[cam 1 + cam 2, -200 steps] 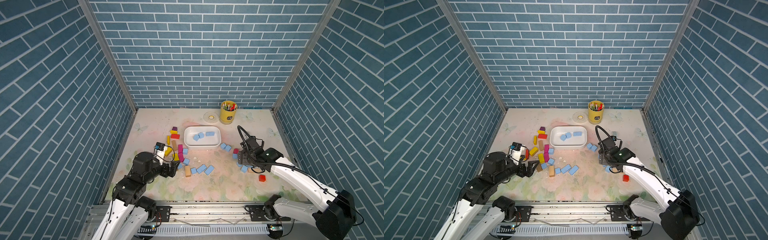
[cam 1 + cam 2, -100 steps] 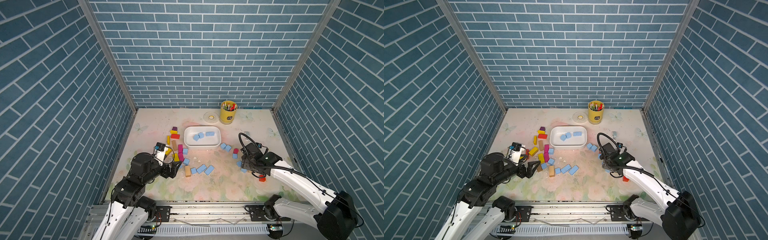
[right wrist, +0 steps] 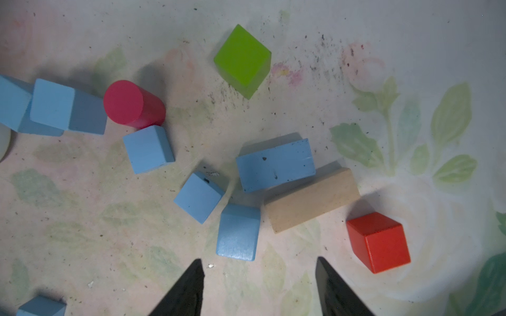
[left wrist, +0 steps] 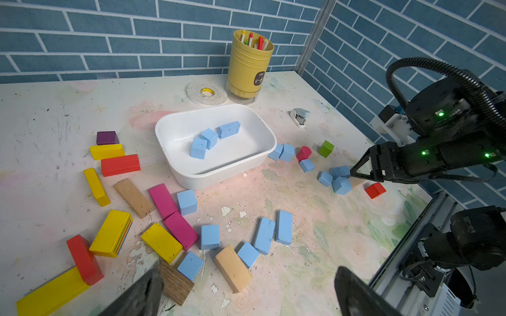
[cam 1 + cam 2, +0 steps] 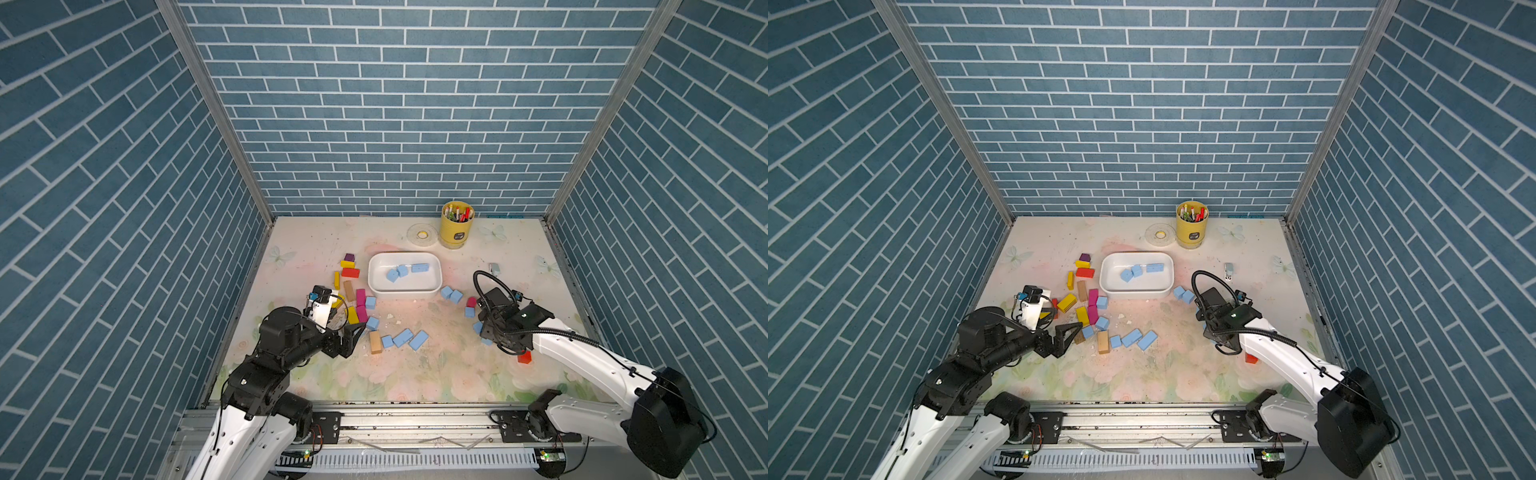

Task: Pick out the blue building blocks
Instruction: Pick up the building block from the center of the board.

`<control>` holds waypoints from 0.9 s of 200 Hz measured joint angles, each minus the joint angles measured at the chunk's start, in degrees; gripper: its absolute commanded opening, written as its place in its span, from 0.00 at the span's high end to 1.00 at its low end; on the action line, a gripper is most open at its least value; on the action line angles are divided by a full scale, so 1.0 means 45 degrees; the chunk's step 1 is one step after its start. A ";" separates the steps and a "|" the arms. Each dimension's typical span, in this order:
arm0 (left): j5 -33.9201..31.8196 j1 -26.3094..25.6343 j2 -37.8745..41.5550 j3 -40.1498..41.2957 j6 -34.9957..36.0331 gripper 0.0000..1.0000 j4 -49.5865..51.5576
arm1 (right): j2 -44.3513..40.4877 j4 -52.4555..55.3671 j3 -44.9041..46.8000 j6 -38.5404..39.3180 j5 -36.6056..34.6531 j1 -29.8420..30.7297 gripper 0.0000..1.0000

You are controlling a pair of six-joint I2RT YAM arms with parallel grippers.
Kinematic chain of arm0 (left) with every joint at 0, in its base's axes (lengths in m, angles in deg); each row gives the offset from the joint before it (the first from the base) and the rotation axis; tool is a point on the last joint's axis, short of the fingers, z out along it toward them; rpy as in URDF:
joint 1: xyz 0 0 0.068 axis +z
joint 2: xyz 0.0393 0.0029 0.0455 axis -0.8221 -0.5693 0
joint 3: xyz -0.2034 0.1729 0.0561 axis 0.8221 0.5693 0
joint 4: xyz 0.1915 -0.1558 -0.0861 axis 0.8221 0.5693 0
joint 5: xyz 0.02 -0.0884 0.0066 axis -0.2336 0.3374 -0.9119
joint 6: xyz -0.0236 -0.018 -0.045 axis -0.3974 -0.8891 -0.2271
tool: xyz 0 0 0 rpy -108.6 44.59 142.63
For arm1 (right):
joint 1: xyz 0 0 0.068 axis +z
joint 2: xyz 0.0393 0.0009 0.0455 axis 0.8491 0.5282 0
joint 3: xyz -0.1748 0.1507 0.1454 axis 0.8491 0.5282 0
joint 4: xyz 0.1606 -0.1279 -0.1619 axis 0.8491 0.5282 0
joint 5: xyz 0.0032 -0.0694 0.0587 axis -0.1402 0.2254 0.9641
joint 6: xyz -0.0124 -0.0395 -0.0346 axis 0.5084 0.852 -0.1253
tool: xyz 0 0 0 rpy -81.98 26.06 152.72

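The right gripper has narrowed its empty, still-parted fingers just short of a blue cube, likely for a grasp, while the left gripper stays wide open.

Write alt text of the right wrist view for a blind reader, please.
The open right gripper hangs over the table, a blue cube ahead of it. More blue blocks, a tan brick, a red cube, a green cube and a red cylinder lie nearby.
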 measured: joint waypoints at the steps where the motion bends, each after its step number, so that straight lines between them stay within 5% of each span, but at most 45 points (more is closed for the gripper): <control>1: -0.0005 0.0000 0.0000 0.0000 0.0000 0.01 0.0000 | 0.0039 -0.0029 0.0000 0.0000 0.0019 0.0000 0.39; 180: -0.0015 0.0000 0.0000 0.0000 0.0000 0.01 0.0010 | 0.2477 -0.1370 0.0005 -0.0578 0.0850 0.0000 0.57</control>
